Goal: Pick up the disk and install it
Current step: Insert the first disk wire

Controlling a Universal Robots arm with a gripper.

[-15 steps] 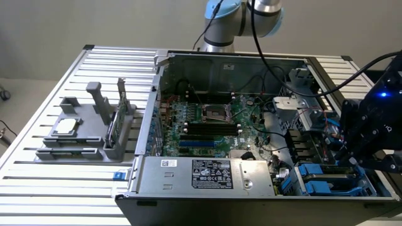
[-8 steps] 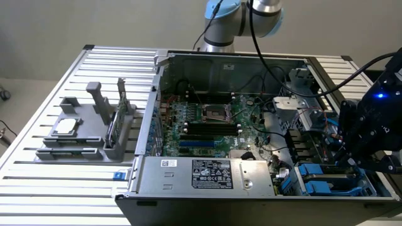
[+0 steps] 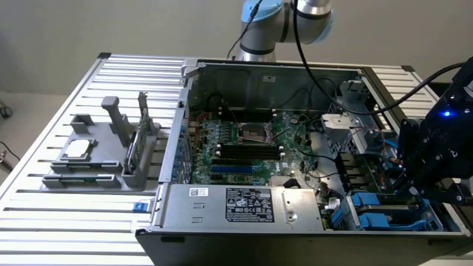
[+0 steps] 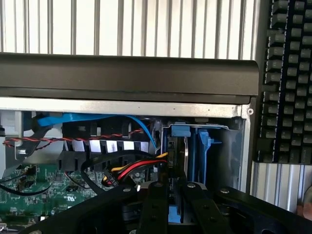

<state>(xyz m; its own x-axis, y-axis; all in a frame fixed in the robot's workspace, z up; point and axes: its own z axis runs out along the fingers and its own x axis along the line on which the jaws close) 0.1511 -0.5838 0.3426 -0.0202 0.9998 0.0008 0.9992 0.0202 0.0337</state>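
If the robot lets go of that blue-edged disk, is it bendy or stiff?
Probably stiff: the disk shows a straight metal edge inside its blue frame. Being metal, it is likely heavy for its size. The gripper pinches it standing on edge, so it might tip over if the hold slips.

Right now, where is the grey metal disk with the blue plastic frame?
The grey metal disk with the blue plastic frame stands on edge in the drive bay at the open black computer case's corner on the exterior view's right, between the black hand's fingers, beside the red-and-yellow cables.
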